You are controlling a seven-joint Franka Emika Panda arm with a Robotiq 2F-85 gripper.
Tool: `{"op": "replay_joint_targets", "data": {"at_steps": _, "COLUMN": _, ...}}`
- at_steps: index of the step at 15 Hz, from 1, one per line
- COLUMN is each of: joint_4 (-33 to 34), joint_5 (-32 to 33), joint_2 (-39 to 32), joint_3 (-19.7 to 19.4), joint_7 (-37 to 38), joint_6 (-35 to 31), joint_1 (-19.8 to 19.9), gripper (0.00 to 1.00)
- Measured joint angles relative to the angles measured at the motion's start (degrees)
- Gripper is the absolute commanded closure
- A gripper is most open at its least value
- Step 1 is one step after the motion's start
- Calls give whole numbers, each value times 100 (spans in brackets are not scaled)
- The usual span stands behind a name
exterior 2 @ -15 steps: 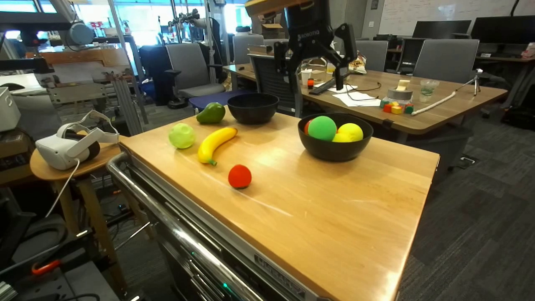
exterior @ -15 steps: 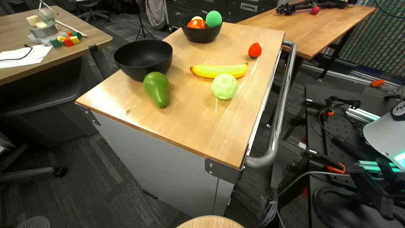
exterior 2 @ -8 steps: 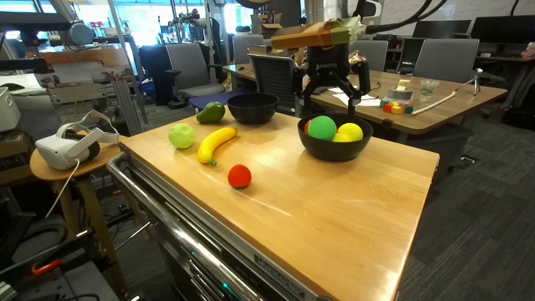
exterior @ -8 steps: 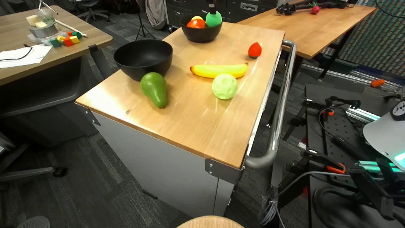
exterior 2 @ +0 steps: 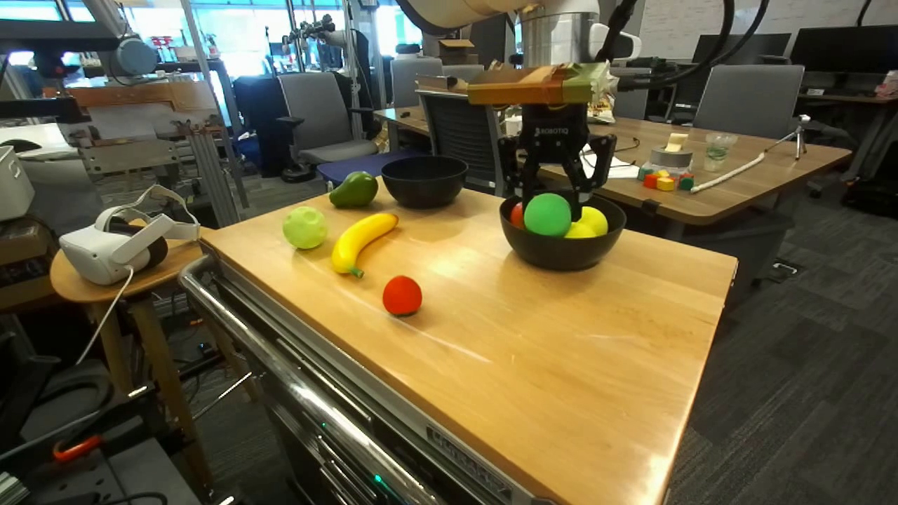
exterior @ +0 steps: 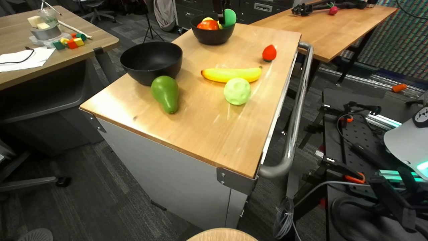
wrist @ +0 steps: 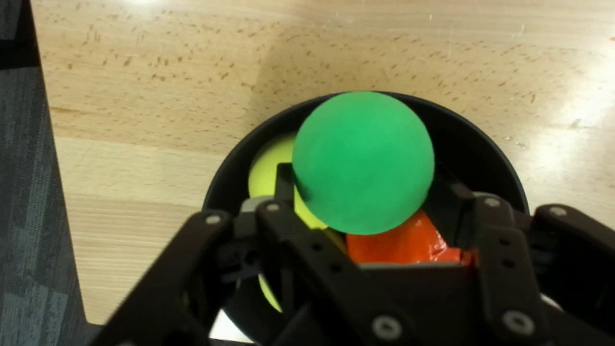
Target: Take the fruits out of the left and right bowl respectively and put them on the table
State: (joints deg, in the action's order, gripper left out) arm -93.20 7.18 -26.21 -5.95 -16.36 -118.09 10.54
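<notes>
Our gripper reaches into the fruit bowl, its fingers either side of the green ball there but seemingly off its middle; we cannot tell whether they pinch it. We judge it best to centre the fingers and secure that hold, then lift straight up clear of the bowl, sparing the red fruit and yellow fruits in it, and set the ball on the table beside the bowl.
</notes>
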Motion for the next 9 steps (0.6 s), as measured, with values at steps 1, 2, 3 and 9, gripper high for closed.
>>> {"op": "replay_joint_targets", "data": {"at_steps": 1, "joint_4": 1, "joint_5": -10, "joint_2": -9, "joint_3": 1, "joint_7": -5, "joint_6": 19, "joint_1": 0, "gripper": 68}}
{"op": "replay_joint_targets", "data": {"at_steps": 2, "joint_4": 1, "joint_5": -26, "joint_2": -9, "joint_3": 1, "joint_7": -9, "joint_6": 60, "joint_1": 2, "gripper": 69}}
{"op": "replay_joint_targets", "data": {"at_steps": 3, "joint_4": 1, "joint_5": -59, "joint_2": -9, "joint_3": 1, "joint_7": -18, "joint_6": 102, "joint_1": 9, "gripper": 72}}
{"op": "replay_joint_targets", "data": {"at_steps": 9, "joint_4": -8, "joint_5": -90, "joint_2": 151, "joint_3": 7, "joint_7": -106, "joint_6": 201, "joint_1": 34, "gripper": 74}}
